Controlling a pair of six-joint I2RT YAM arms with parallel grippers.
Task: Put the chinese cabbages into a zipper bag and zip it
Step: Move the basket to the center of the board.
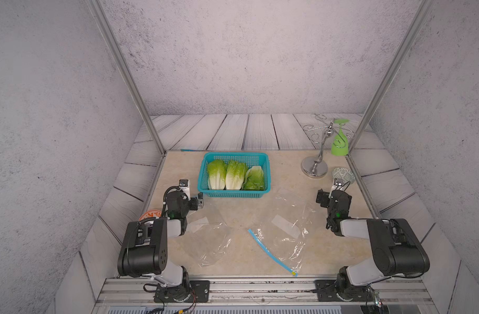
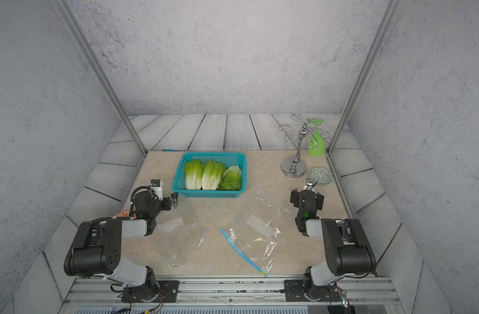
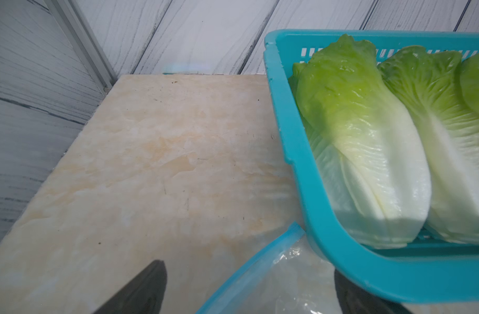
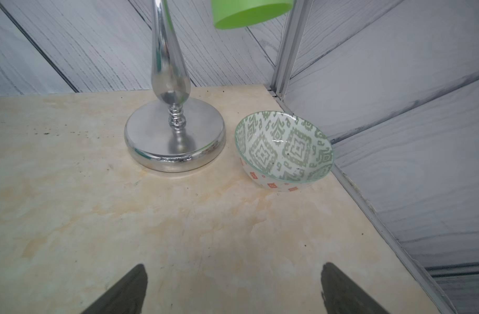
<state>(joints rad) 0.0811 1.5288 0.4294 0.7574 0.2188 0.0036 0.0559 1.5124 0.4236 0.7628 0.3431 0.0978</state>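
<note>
Jaws on both grippers stand spread, empty. Both arms fold up from the near rail [image 1: 260, 286], left gripper [image 1: 200, 200] beside the teal basket [image 1: 234, 193], right gripper [image 1: 333, 196] facing a bowl [image 4: 284, 146]. A zipper bag [image 1: 287, 239] lies flat between them; farther back, three chinese cabbages [image 1: 234, 175] lie in that basket.

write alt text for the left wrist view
A teal basket holds chinese cabbages side by side, white bases toward the camera, on a beige table. The blue edge of a clear zipper bag lies by the basket, ahead of the open left gripper.
</note>
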